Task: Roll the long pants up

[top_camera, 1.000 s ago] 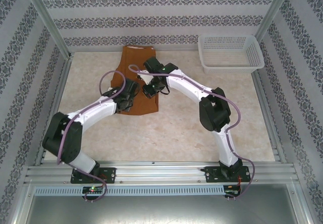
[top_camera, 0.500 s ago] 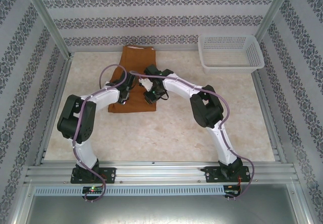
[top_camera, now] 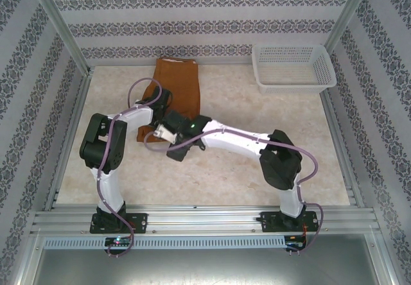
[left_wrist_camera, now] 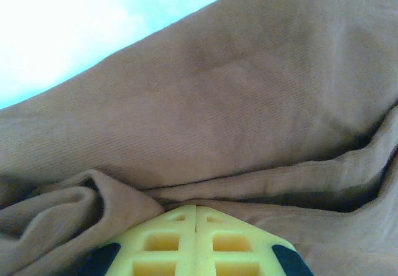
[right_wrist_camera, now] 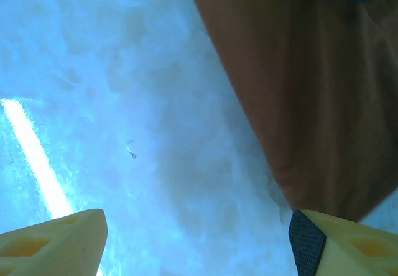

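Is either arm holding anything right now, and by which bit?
The left tool looks shut on a fold of the long pants; the right tool is open, holding nothing.

Tight spot mid-table: my right gripper (right_wrist_camera: 196, 242) hangs just beside my left arm (top_camera: 131, 117), at the near edge of the long pants (top_camera: 183, 83), so there's little room btw them. R fingers are apart over bare table (right_wrist_camera: 124, 114). The gap is free, w/ the cloth edge by the R finger (right_wrist_camera: 339, 242). Left gripper (left_wrist_camera: 196, 232) has cloth folds packed vs its tips, no way fwd. Table's right half is wide open. The white basket (top_camera: 294, 67) blocks the far-right corner, and walls (top_camera: 192, 25) close the back & sides.
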{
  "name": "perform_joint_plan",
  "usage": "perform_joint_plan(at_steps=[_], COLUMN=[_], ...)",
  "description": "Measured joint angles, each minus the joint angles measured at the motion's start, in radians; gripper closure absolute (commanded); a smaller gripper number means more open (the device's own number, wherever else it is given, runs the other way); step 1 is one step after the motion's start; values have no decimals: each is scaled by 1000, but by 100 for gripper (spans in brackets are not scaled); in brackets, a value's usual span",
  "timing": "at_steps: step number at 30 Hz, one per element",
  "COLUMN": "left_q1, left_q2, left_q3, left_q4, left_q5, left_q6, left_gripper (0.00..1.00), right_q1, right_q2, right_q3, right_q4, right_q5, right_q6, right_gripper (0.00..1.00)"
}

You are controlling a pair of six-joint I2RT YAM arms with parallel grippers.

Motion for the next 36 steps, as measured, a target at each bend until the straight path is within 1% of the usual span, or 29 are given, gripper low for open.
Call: perform_joint_plan(at_steps=[5,8,9,10,11,12,13,14,15,16,17,20,23,26,28,31,36], left_q1=[1,3,5,6,6,6,7,8,9,11,13,33,76,124,144,147,148], left_q2=[0,0,0,0,0,0,0,0,0,-2,-6,-51,-127,-207,-248,-288,-298], left_q3=[14,16,16,16,16,16,16,16,16,16,17,18,24,45,62,68,63], left_q4=[0,0,0,0,0,0,0,1,9,23,35,58,54,37,31,26,10], left_q5=[18,26,29,32,34,37,42,48,56,69,77,102,105,103,101,102,115], left_q6=[16,19,20,20,21,23,28,35,42,43,47,64,86,115,136,159,170], left_gripper=[95,95,95,95,93,89,77,60,29,4,0,0,0,0,0,0,0], right_q1=[-3,-10,-18,-21,-18,-21,-31,-43,-59,-73,-82,-99,-108,-119,-128,-137,-152], right_q2=[103,154,167,172,172,180,198,213,228,233,230,225,217,203,188,177,202], right_q3=[-20,-54,-66,-69,-69,-62,-48,-36,-27,-26,-25,-3,30,95,154,258,464], right_q4=[90,182,215,230,241,265,279,284,287,290,289,259,196,89,5,-126,-346], right_q5=[154,245,267,266,277,285,288,286,276,267,257,216,175,109,49,-48,-210], right_q6=[-110,-195,-224,-248,-272,-285,-290,-291,-291,-288,-281,-266,-231,-187,-154,-108,-45], right_gripper=[21,21,22,28,39,57,83,100,100,100,100,100,100,100,100,100,100])
